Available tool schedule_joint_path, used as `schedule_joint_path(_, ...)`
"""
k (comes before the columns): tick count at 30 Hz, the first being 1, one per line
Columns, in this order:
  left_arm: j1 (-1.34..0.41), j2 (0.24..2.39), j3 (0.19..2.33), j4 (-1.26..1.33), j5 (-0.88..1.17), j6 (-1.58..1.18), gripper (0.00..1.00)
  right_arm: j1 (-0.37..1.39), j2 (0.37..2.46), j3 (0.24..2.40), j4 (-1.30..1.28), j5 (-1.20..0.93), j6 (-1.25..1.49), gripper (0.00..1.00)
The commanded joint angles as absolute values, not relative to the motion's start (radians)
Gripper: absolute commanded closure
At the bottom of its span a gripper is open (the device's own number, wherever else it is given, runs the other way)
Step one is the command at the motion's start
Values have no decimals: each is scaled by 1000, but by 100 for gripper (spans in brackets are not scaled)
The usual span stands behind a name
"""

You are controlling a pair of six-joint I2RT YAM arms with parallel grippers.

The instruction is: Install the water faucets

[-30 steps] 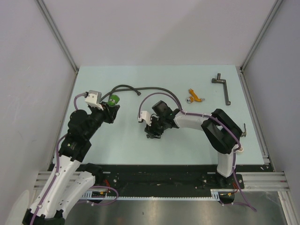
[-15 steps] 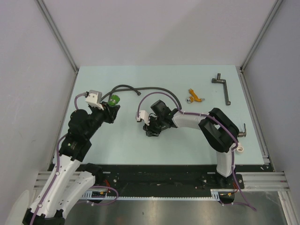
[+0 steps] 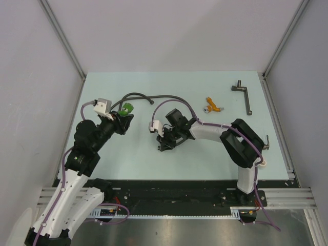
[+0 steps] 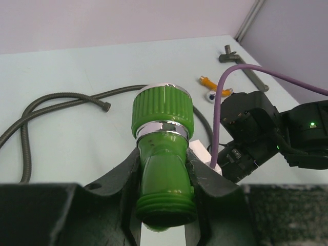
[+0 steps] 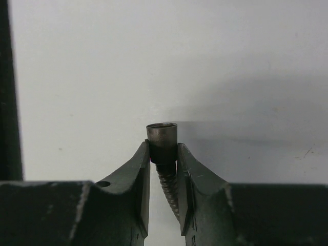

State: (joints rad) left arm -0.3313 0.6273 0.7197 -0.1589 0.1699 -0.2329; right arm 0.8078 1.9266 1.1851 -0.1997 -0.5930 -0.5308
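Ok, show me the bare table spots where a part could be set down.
Bare: the far strip behind the black hose and orange faucet; the near patch between the left arm and right arm. Crowded: the middle, around the hose and green faucet.

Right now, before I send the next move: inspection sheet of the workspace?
Surface: pale green table, matte.
Job's things: green faucet gripped; orange faucet lying loose on the far side.
Clutter: black hose looped on the table; grey crank handle far right.
Grippers: left gripper jaws shut on the green faucet; right gripper jaws shut on the black hose just below its metal end.
Cables: purple cables on both arms, one arcing over the right wrist.
Surroundings: plain walls, metal frame posts.
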Motion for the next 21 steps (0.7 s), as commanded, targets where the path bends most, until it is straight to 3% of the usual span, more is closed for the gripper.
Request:
schedule_joint_path(1,-331,621,758,-49,253,-284,100,818,1749,1190,-86,-724,-433,92)
schedule_joint_path(7,-331,641,893,-34,343,-322,99,845,1505,1108,217,-677,-252,92)
schedule_joint_path(13,-333,722,1055,-5,478,-391,98,886,1287,968,573,-476,-65,92)
schedule_joint_path(21,-331,830,1207,25,529,-405,98,989,1241,902,768,-227,-94,93)
